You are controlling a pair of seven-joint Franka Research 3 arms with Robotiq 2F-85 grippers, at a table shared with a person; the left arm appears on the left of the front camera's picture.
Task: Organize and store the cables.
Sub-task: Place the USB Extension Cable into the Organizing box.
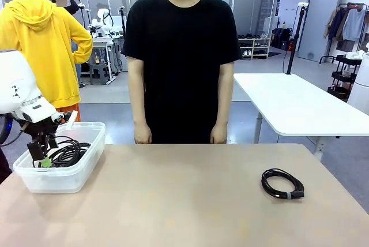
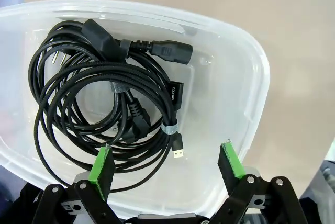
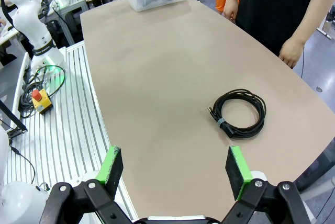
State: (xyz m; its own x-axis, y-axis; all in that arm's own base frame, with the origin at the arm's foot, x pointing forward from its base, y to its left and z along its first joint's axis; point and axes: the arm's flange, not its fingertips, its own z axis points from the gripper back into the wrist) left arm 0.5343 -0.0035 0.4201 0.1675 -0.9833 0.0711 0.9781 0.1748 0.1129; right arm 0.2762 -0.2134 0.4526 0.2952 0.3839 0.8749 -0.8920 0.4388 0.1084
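Several black coiled cables [image 2: 110, 103] lie piled inside a clear plastic bin [image 1: 83, 169] at the table's left; some carry plugs and small grey ties. My left gripper [image 1: 41, 159] hangs open just above the bin's near end, its green pads [image 2: 102, 164] apart and holding nothing. One more coiled cable [image 1: 282, 184] lies loose on the table at the right, seen in the right wrist view as a black ring [image 3: 239, 112]. My right gripper [image 3: 174, 169] hovers open high over the table's near edge, well short of that coil.
A person in black stands at the far edge, hands [image 1: 142, 135] hanging at the sides. The tan tabletop [image 1: 184, 201] stretches between bin and coil. Beyond the near edge are a ribbed white platform and a yellow stop button [image 3: 41, 99].
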